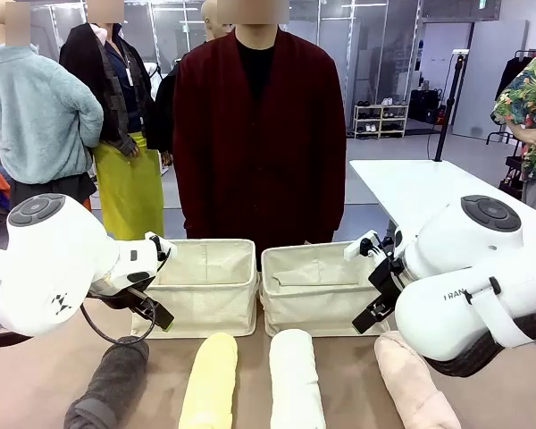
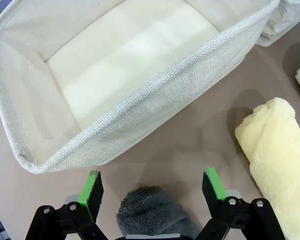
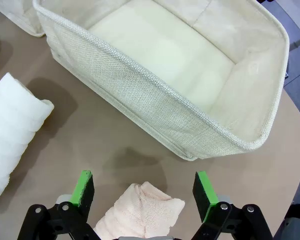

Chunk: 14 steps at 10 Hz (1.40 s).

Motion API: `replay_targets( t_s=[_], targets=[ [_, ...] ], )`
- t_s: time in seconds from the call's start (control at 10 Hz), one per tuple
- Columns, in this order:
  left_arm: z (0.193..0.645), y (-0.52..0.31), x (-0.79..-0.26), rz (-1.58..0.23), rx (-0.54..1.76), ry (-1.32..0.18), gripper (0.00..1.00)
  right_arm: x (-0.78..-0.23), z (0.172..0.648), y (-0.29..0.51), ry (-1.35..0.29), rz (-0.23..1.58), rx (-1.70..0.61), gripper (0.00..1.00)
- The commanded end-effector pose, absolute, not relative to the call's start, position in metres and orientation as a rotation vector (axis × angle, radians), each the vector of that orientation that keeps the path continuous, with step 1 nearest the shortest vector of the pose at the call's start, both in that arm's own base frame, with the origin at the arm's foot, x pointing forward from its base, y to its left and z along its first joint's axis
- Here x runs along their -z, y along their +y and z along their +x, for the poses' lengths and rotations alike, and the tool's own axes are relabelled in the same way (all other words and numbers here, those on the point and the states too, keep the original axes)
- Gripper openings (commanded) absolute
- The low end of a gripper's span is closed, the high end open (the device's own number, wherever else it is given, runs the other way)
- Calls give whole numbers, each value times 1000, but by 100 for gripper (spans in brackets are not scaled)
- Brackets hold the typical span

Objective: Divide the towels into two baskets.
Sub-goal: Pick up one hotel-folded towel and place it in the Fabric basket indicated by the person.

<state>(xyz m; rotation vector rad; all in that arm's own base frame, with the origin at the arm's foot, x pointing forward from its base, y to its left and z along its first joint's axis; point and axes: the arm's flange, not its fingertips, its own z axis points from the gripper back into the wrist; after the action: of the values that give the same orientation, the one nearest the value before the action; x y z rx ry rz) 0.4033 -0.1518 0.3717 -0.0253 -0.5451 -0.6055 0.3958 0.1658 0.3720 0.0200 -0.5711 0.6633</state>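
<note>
– Four rolled terry towels lie side by side on the brown table, before two cream canvas baskets. Which one is nearest to each arm?
– The dark grey towel roll lies just under the left gripper, with its end between the spread green pads. The pale pink towel roll lies the same way under the right gripper, which is also wide open and holds nothing. Both long axes point toward the baskets.
– And the pale yellow roll and the white roll?
– They are in the middle, apart from both grippers.
– The baskets?
– The left basket and the right basket are both empty. I judge nothing is sorted yet.
</note>
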Motion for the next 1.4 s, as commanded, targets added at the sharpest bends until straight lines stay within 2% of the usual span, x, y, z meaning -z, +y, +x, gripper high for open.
replay_targets(
  t_s=[0.0,0.4,0.6,0.9,1.0,1.1,1.3],
  targets=[
    [403,-152,-372,-25,605,-545,100,-372,396,166,-571,20,-663,100],
    [393,-145,-431,-161,646,-479,100,-439,388,158,-513,155,-623,100],
    [394,-129,-454,-382,690,-374,100,-461,387,142,-469,304,-611,100],
    [409,-73,-468,-782,722,-226,100,-479,395,92,-339,741,-594,100],
    [413,-42,-467,-941,746,-222,100,-486,396,63,-312,959,-611,100],
    [414,-9,-465,-1075,709,-257,100,-488,396,31,-325,1090,-593,100],
    [409,64,-465,-1182,627,-342,100,-488,396,-55,-341,1227,-483,100]
  ],
)
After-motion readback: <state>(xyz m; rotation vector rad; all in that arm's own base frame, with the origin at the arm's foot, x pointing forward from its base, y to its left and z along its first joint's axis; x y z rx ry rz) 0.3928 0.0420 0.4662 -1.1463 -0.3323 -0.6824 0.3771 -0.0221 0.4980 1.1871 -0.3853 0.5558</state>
